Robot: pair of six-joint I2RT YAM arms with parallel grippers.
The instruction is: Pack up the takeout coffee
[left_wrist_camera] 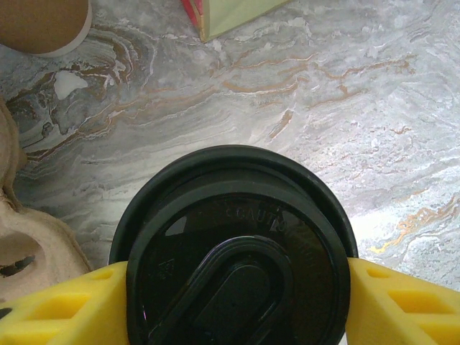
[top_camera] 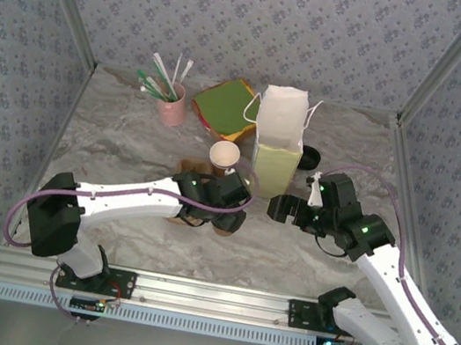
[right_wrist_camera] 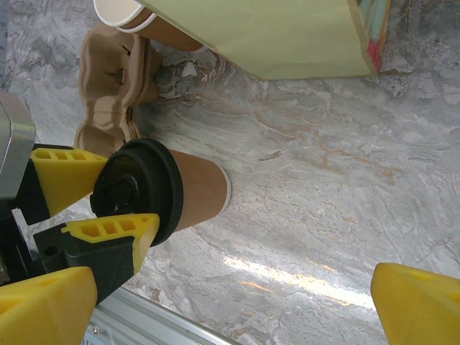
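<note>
The takeout coffee (right_wrist_camera: 195, 192), a brown paper cup under a black lid (left_wrist_camera: 237, 251), stands upright on the marbled table just to the right of the cup carrier. My left gripper (top_camera: 221, 216) is shut on it, one yellow finger (left_wrist_camera: 65, 309) pressed against each side of the lid rim. The same grip shows from the side in the right wrist view. The pale green paper bag (top_camera: 278, 145) stands open behind it. My right gripper (top_camera: 291, 208) hangs open and empty to the right of the cup, with its fingers (right_wrist_camera: 420, 302) wide apart.
A lidless brown cup (top_camera: 224, 155) stands at the bag's left, beside the cardboard cup carrier (top_camera: 191, 170). A loose black lid (top_camera: 309, 159) lies right of the bag. At the back are a pink cup of straws (top_camera: 170, 108) and a stack of coloured napkins (top_camera: 224, 104).
</note>
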